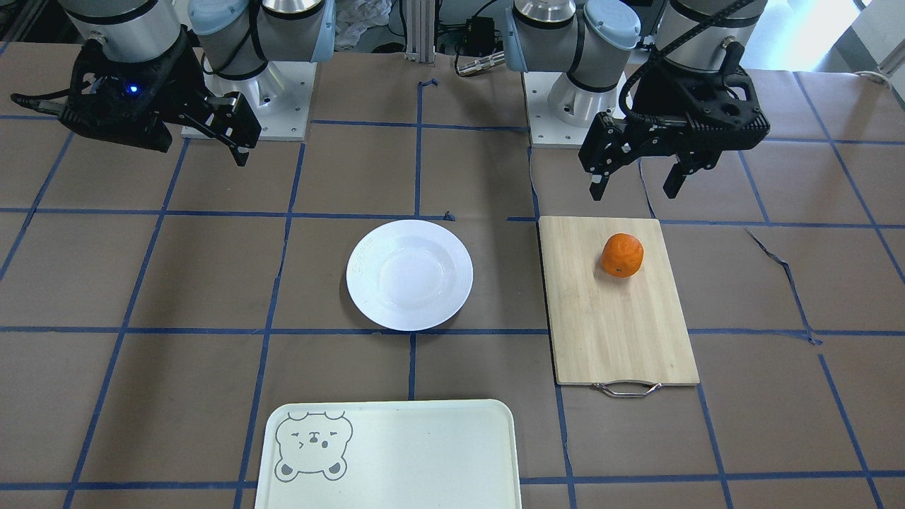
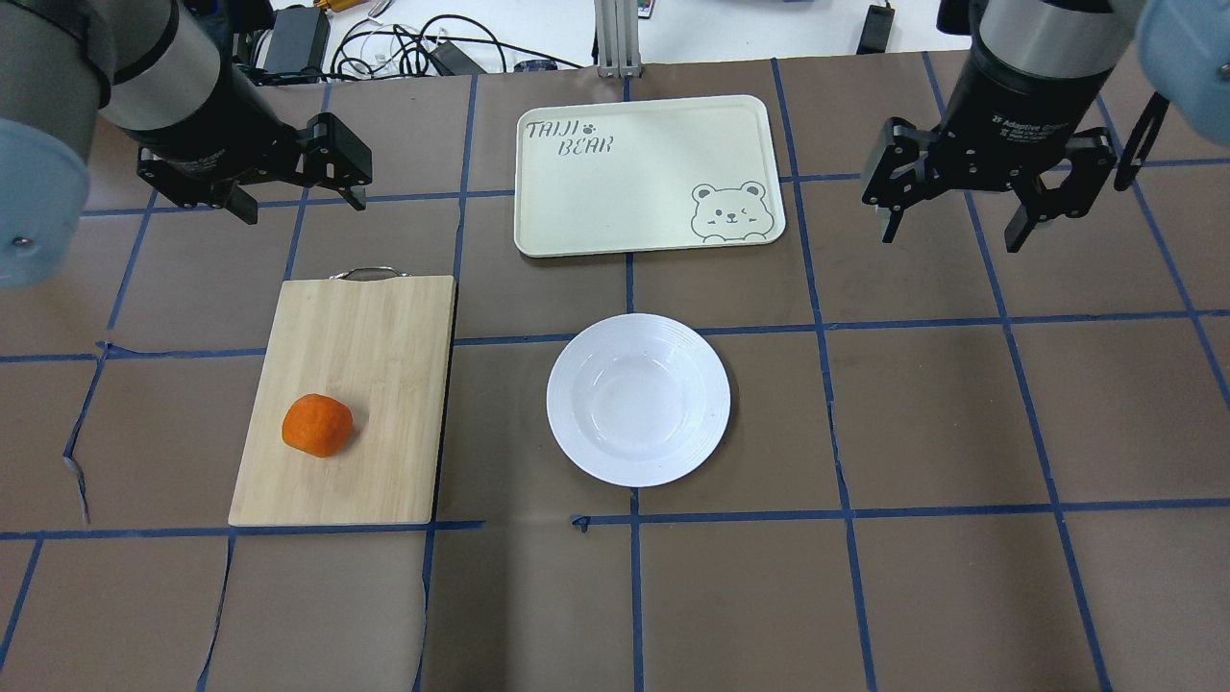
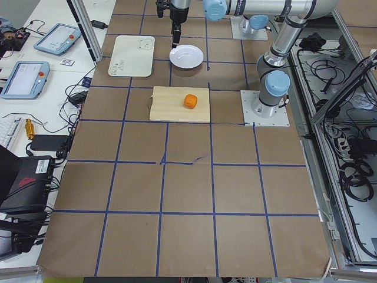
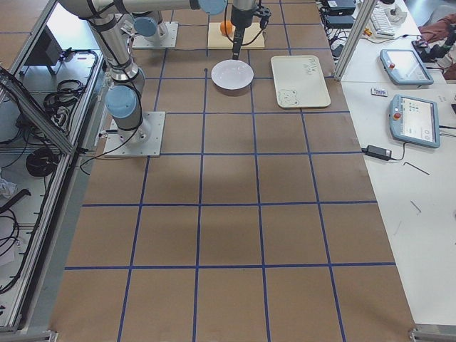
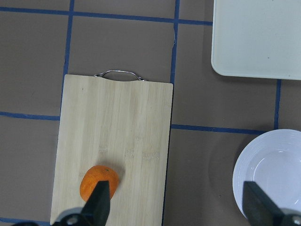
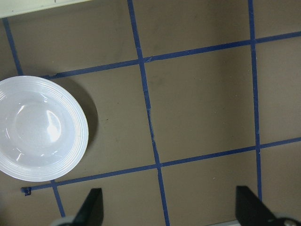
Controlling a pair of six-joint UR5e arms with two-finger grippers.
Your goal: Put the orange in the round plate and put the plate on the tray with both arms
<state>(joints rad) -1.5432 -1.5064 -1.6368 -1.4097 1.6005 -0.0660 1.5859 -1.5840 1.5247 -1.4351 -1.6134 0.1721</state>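
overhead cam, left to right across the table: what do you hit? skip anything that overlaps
cutting board with the orange on it → round plate → right hand

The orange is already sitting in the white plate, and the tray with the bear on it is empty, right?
Not quite. The orange lies on the bamboo cutting board, not in the white plate, which holds nothing and sits apart from the board. The overhead exterior view shows this plainly. The bear tray is indeed empty.
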